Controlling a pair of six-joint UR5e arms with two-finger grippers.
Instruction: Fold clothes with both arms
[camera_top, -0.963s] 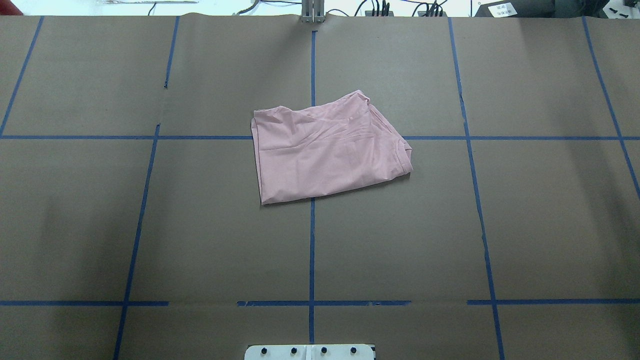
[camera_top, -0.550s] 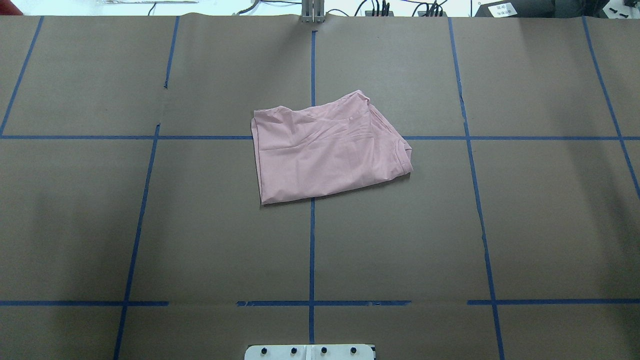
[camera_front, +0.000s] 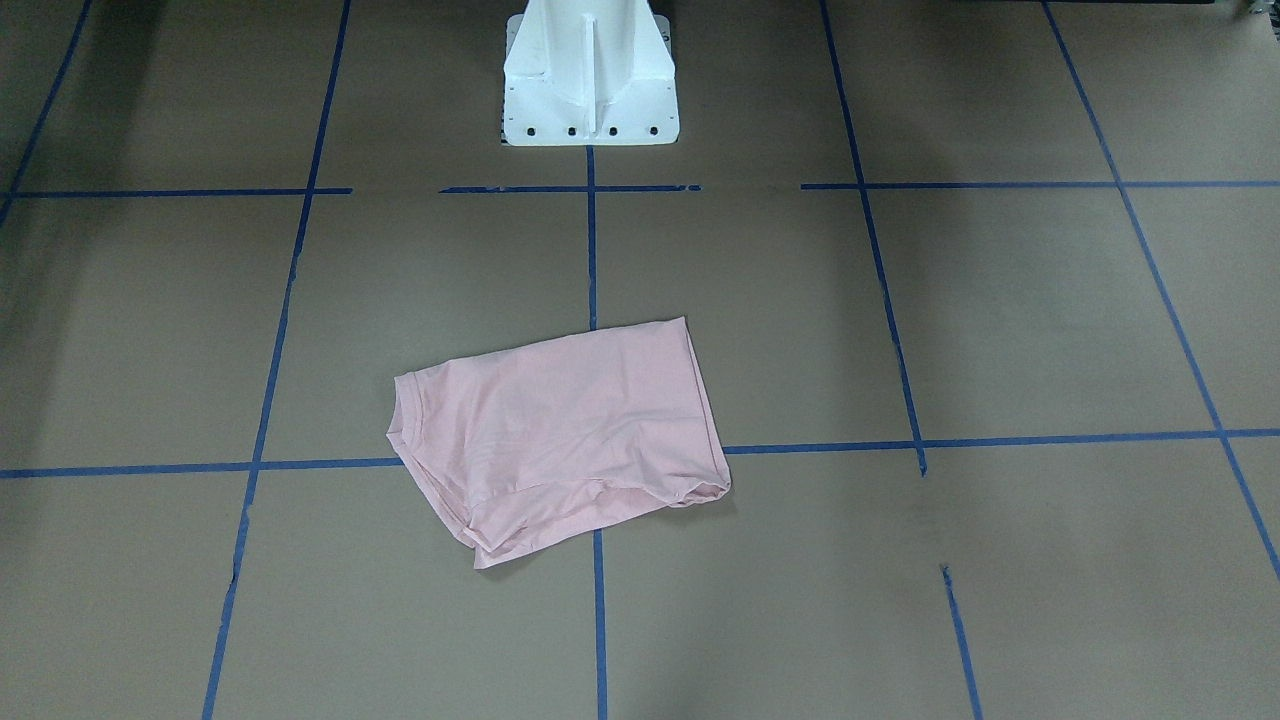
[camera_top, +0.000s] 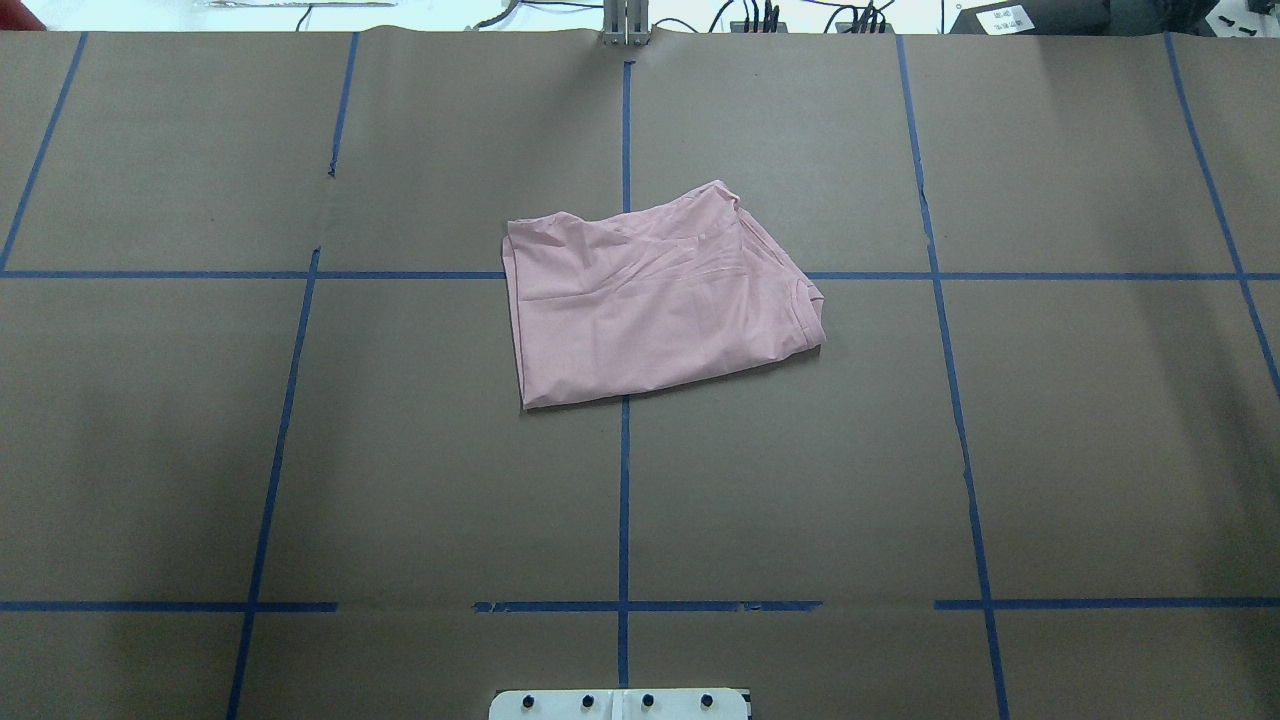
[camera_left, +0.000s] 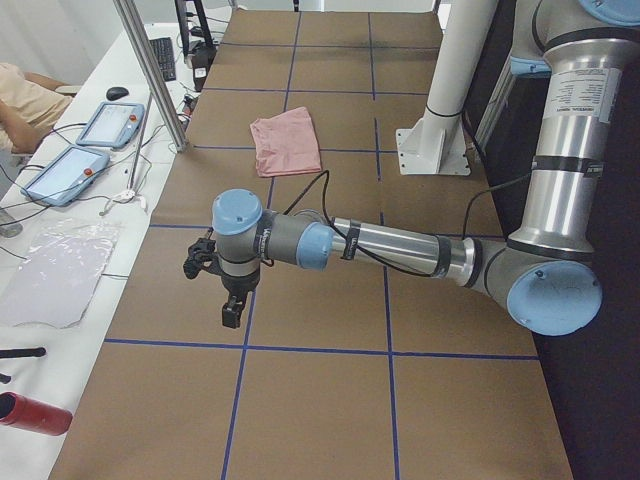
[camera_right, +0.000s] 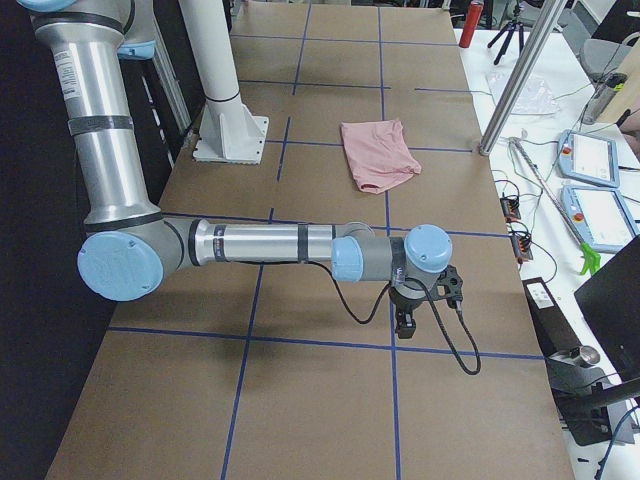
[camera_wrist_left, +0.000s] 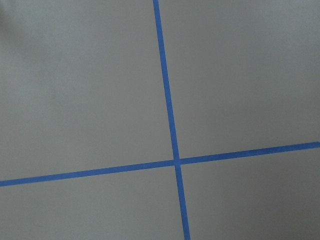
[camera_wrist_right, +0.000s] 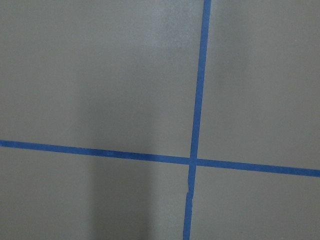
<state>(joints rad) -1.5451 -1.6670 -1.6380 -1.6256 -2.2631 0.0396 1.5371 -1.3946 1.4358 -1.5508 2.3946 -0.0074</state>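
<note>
The pale pink T-shirt (camera_top: 650, 300) lies folded into a rough rectangle at the middle of the brown table; its print is hidden. It also shows in the front view (camera_front: 560, 430) and in the side views (camera_left: 286, 143) (camera_right: 378, 152). Neither arm is in the overhead or front view. My left gripper (camera_left: 232, 310) hangs over the table's left end, far from the shirt. My right gripper (camera_right: 405, 325) hangs over the right end. I cannot tell whether either is open or shut. Both wrist views show only brown paper and blue tape.
The white pedestal base (camera_front: 590, 80) stands at the robot's side of the table. Blue tape lines (camera_top: 624, 500) grid the brown paper. A metal post (camera_left: 150, 70) and tablets (camera_left: 110, 125) stand along the operators' side. A red bottle (camera_left: 35, 413) lies near the left end.
</note>
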